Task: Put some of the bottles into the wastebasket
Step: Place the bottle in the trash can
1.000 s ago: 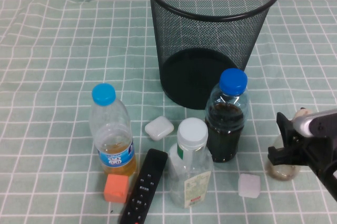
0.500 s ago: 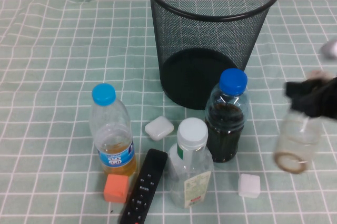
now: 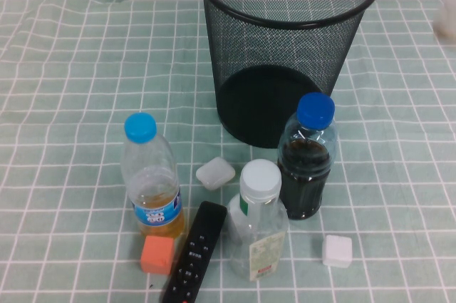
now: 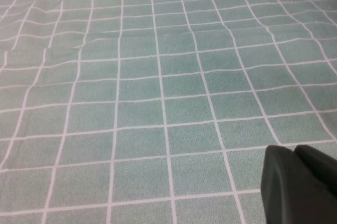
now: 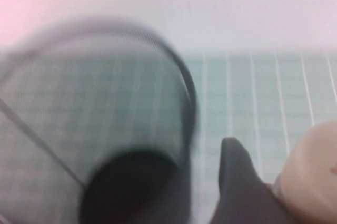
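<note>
High view, left to right: white-capped bottle [image 3: 258, 226] upright on the checked cloth [image 3: 71, 68], before the wastebasket [image 3: 288, 46]. Left gripper [image 4: 303, 184]: fingers pressed together over bare cloth. Right gripper [image 5: 247, 192] clamps the beige-capped bottle [image 5: 310, 182] beside the wastebasket rim

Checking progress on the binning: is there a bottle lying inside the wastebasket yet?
No. In the high view the wastebasket shows only its bare black bottom through the mesh.

Three bottles [image 3: 258, 220] stand by one wastebasket [image 3: 288, 46], with two white cubes [image 3: 336, 251], one remote [image 3: 193, 254].
</note>
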`<state>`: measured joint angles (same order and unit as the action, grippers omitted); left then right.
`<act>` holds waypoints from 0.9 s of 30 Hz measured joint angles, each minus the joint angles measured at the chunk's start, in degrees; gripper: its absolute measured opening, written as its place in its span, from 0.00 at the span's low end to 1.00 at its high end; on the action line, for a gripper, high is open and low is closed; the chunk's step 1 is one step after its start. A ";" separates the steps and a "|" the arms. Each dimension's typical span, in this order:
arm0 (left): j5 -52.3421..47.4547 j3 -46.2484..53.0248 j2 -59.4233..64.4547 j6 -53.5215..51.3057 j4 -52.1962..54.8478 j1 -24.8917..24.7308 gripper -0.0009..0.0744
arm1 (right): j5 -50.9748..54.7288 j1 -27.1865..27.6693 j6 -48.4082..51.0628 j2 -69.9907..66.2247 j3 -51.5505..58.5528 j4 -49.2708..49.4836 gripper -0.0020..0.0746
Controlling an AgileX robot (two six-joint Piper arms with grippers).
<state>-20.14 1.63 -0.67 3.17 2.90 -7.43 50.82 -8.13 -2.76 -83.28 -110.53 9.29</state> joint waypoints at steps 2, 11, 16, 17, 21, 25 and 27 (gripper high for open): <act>0.00 0.00 0.00 0.00 0.00 0.00 0.01 | 2.07 0.00 2.76 -5.07 -9.58 6.05 0.02; 0.00 0.00 0.00 0.00 0.00 0.00 0.01 | 4.91 -7.29 7.52 -29.78 -34.99 14.40 0.02; 0.00 0.00 0.00 0.00 0.00 0.00 0.01 | 4.34 -9.84 8.45 -38.55 -38.65 13.84 0.03; 0.00 0.00 0.00 0.00 0.00 0.00 0.01 | 4.34 -10.14 8.45 -39.51 -38.65 13.37 0.04; 0.00 0.00 0.00 0.00 0.00 0.00 0.01 | 4.70 -10.36 8.33 -42.80 -38.65 11.36 0.19; 0.00 0.00 0.00 0.00 0.00 0.00 0.01 | 7.28 -10.36 7.17 -44.07 -38.65 9.71 0.52; 0.00 0.00 0.00 0.00 0.00 0.00 0.01 | 8.45 -10.36 5.30 -44.41 -38.65 7.61 0.56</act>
<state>-20.14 1.63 -0.67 3.17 2.90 -7.43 59.27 -18.48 2.53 -127.69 -149.18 16.90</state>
